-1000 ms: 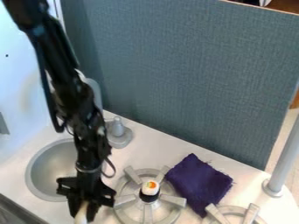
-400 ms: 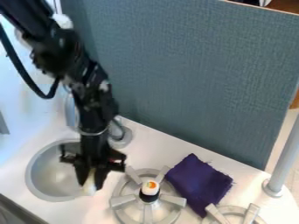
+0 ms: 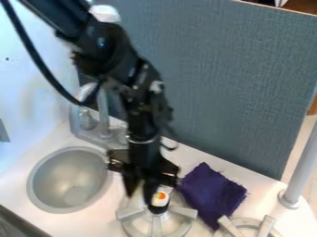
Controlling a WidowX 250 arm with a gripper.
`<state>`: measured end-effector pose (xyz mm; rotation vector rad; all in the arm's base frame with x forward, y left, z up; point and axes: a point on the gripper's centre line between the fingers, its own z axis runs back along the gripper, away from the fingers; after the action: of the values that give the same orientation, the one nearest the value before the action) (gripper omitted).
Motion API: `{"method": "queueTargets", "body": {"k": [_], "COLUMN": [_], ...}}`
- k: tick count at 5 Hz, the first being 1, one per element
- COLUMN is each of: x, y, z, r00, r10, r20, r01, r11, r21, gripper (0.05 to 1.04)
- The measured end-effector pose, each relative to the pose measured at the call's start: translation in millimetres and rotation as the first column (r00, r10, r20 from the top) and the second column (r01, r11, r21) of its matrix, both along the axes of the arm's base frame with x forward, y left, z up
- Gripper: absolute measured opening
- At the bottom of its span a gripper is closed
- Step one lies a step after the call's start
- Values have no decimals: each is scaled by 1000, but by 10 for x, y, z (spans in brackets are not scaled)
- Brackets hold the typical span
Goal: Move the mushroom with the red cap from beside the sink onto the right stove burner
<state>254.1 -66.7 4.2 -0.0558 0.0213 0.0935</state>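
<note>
Lower-right burner — cut off

Sushi roll on burner; sink left; cloth right

Small toy sushi roll, short and stubby. Upper part white and rounded; on it, a bright orange patch, a fleck of green at its edge. Lower part black, a plain dark band below the white. Stands upright, patched end up, no clear tilt. Sits at the middle of the grey stove burner, the burner's raised arms spread around it. Looks whole. Fine surface detail too small to make out; underside hidden.
</note>
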Motion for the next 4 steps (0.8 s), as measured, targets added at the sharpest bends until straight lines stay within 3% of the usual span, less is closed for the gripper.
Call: {"method": "queueTargets", "body": {"k": [1,2,3,4], "x": [107,120,174,187], "y": [-358,-478,-830,-1089], "z": [-134,-71,-234,-311], "r00": [999,996,991,984], "r10": [-38,-78,-115,-146], "r20": [-29,-36,-71,-100], "r01": [38,79,119,150], "r11": [999,996,992,988], "r21": [9,33,48,34], "gripper": [333,333,333,333]}}
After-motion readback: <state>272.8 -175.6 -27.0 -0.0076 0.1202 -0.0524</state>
